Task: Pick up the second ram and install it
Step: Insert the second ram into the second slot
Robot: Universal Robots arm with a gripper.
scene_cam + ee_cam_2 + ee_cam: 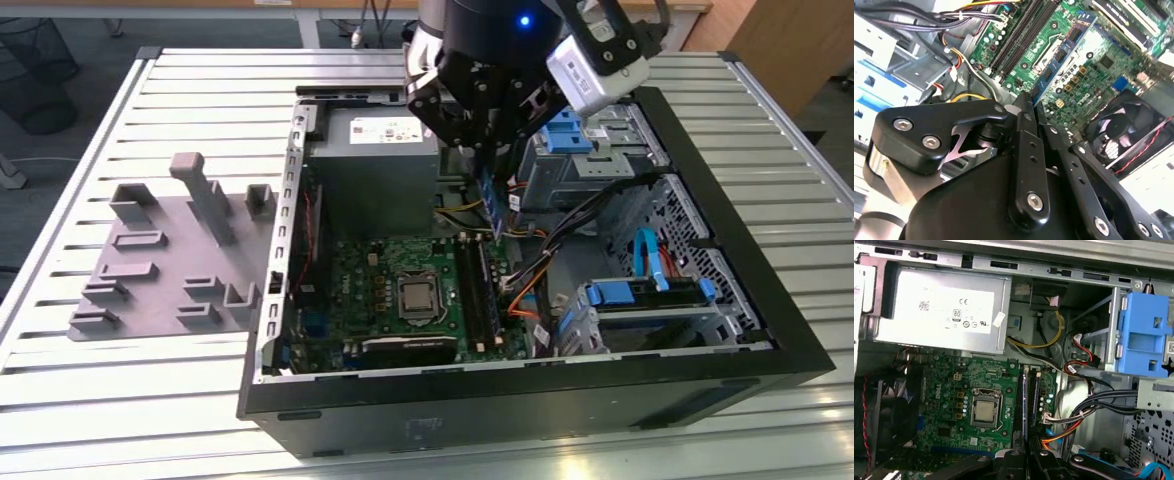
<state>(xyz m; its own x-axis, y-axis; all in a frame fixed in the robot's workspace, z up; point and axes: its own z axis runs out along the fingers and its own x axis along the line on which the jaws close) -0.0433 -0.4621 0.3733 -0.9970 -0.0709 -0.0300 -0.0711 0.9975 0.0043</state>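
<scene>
Pincer (pixel 483 160) clamped on the second ram (pixel 495 208), stick held upright just above the black memory slots (pixel 478 285) inside the open case (pixel 534 410) mid-bench. The danger: any skew and it misses the slot, snags the nearby cables (pixel 523 283), or jams under pressure.
</scene>
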